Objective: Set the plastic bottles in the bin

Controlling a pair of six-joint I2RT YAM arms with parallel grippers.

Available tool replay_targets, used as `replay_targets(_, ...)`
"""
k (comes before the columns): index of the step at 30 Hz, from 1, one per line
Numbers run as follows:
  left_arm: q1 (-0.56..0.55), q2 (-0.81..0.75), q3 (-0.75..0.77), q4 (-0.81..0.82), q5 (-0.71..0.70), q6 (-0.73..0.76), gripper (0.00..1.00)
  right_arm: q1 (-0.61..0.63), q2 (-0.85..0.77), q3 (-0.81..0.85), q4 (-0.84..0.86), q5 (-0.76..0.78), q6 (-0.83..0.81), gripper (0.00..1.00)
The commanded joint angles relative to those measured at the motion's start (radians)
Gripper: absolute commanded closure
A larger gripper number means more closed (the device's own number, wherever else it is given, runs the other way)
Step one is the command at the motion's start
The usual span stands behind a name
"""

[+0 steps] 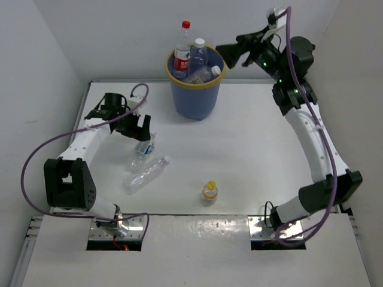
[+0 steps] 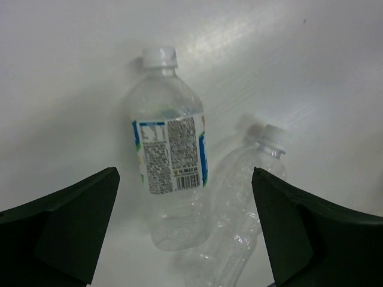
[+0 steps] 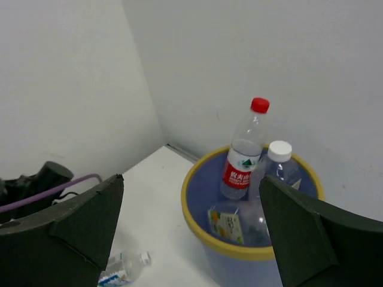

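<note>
Plainly three are in already: inside the bin (image 1: 195, 101), at the far side of the table (image 1: 251, 149), a red-capped bottle (image 1: 182, 51) and a white-capped bottle (image 1: 198, 52) stand upright, with a third bottle (image 1: 204, 73) lying against them; the right gripper (image 1: 230, 54) hangs just beside the rim, jaws wide and holding nothing. The left gripper (image 2: 185, 203), equally wide and empty, hovers over a labelled bottle (image 2: 170, 155) lying on its side, a crumpled clear bottle (image 2: 239, 221) just beside it, perhaps touching; a yellow-capped bottle (image 1: 209, 191) stands well apart. They look empty, so light, thin-walled and apt to roll or buckle; I'd close gently across the labelled middle.
</note>
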Motion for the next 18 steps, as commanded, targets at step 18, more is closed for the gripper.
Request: replay_targets(18, -0.145, 0.16, -0.067, 0.055, -0.393, -0.037, 0.19, -0.008, -0.255, -0.492, -0.262, -0.155, -0.13, 0.09)
